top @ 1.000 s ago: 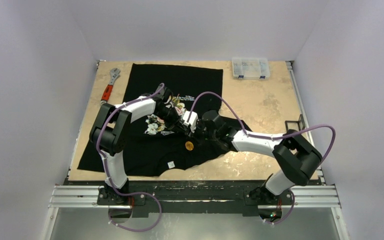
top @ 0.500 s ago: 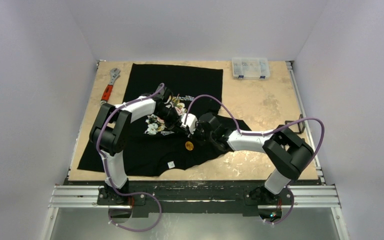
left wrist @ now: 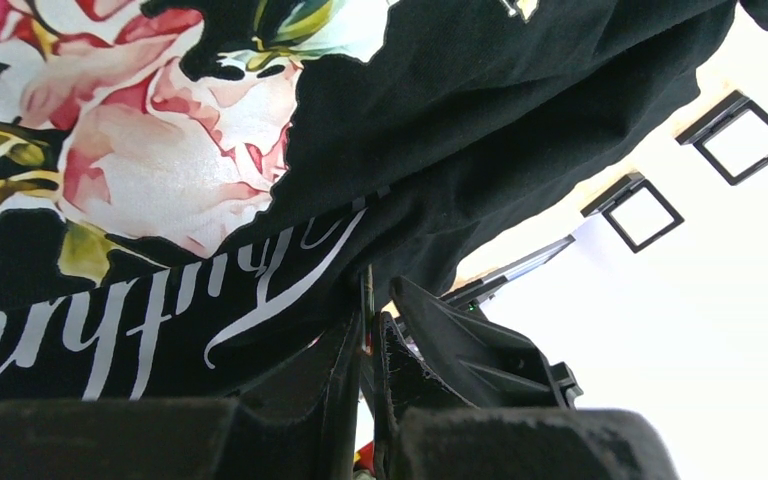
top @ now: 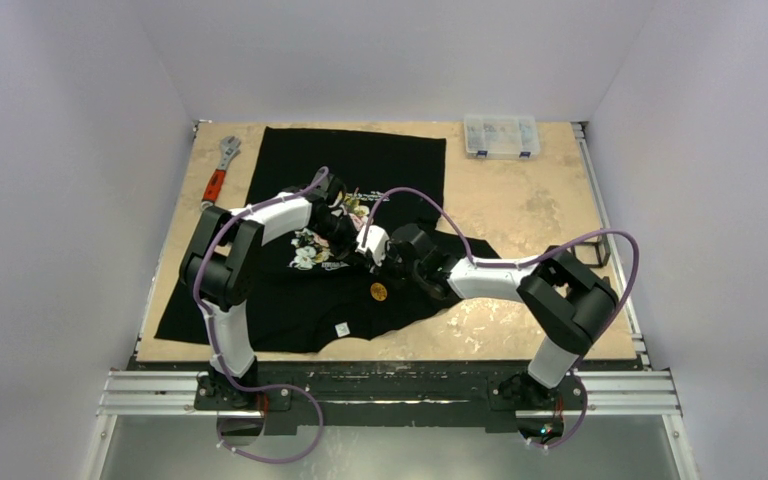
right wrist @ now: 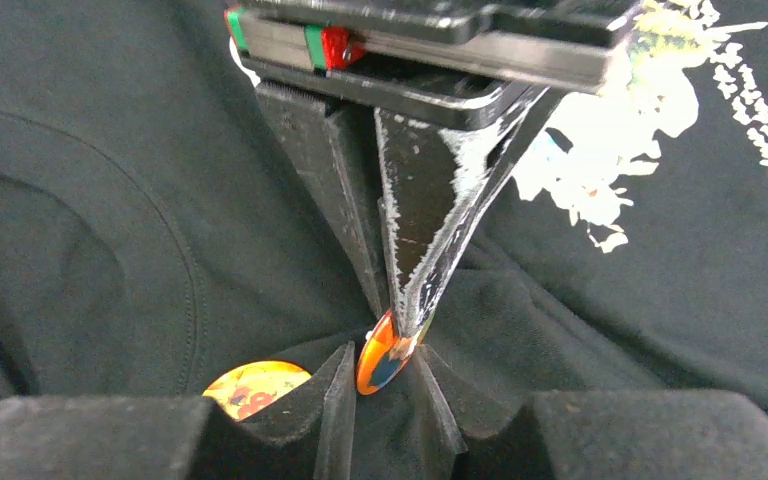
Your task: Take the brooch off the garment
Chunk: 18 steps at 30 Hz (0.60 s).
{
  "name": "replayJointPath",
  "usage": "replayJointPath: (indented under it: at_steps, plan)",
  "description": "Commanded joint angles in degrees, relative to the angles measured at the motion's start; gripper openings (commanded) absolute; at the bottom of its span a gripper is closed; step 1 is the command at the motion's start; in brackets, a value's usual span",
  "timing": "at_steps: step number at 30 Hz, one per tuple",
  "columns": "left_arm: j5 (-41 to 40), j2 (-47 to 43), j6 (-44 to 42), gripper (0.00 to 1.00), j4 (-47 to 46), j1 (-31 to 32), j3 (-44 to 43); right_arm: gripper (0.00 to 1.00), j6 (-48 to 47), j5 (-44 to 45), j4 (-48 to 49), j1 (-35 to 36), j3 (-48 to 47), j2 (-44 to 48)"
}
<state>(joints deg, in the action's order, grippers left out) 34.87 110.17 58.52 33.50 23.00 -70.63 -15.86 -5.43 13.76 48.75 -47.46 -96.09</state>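
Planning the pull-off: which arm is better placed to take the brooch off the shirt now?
Right, probably. The right gripper has its fingers on both sides of the brooch, which stands on edge. The left gripper is shut on the brooch, seemingly holding it by its upper edge.

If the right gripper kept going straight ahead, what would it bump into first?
Probably the small round orange-and-blue brooch, which stands on edge right at the tips of the right gripper. Close behind it is the left gripper, pointing down at the black T-shirt. Depth is hard to judge.
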Motion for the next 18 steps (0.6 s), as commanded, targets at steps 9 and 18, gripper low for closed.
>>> replayJointPath:
  at_steps: [9, 18]
  plan:
    - [-0.8, -1.7, -2.7, 0.31, -1.2, -0.8, -1.7, 0.0, -1.0, 0.1, 1.0, 0.2, -0.5, 1.2]
    - [-0.2, -9.4, -18.7, 0.4, -4.8, -10.3, 0.4, 0.0, 3.9, -11.6, 2.4, -4.6, 1.3, 3.7]
